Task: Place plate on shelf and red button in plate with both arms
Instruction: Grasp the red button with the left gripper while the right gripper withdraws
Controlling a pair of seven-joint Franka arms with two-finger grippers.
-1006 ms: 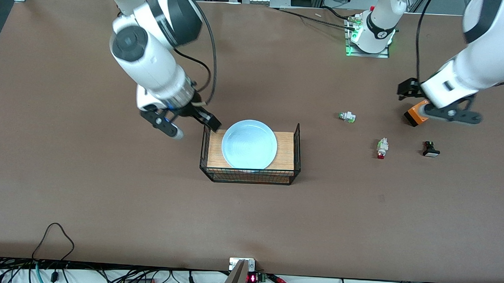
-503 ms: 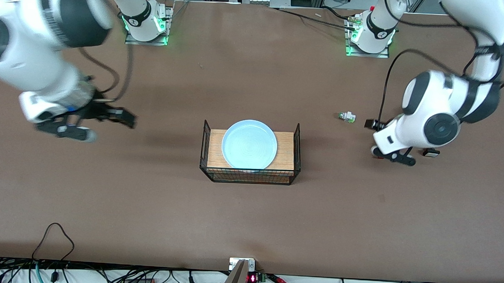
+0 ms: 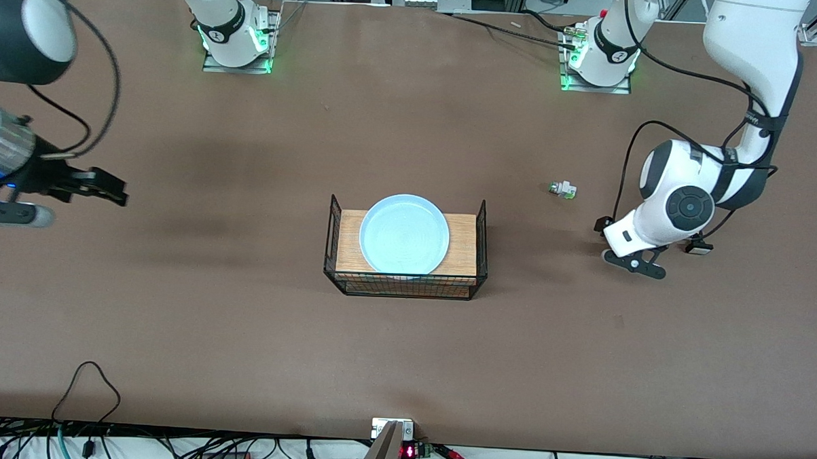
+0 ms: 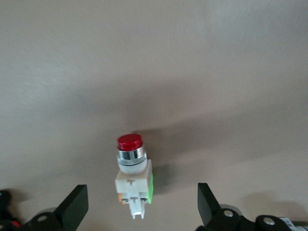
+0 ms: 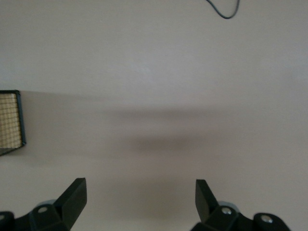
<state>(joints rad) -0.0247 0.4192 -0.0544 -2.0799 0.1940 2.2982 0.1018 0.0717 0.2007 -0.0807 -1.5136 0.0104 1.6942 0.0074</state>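
The pale blue plate point(image 3: 404, 233) lies flat in a black wire basket point(image 3: 481, 239) with a wooden floor at the table's middle. The red button point(image 4: 133, 176), whitish body with a red cap, lies on the table between the fingers of my left gripper point(image 4: 139, 211), which is open and low around it without touching. In the front view my left gripper point(image 3: 618, 248) covers the button. My right gripper point(image 3: 76, 206) is open and empty over bare table toward the right arm's end, well away from the basket; it also shows in the right wrist view point(image 5: 139, 199).
A green-tipped white button point(image 3: 562, 189) lies farther from the front camera than the left hand. A black button point(image 3: 699, 248) lies beside the left hand, partly hidden by it. The basket's corner point(image 5: 10, 120) shows in the right wrist view. Cables run along the front edge.
My right gripper has swung away from the basket toward the right arm's end of the table. My left gripper has come down over the red button, which it now covers in the front view.
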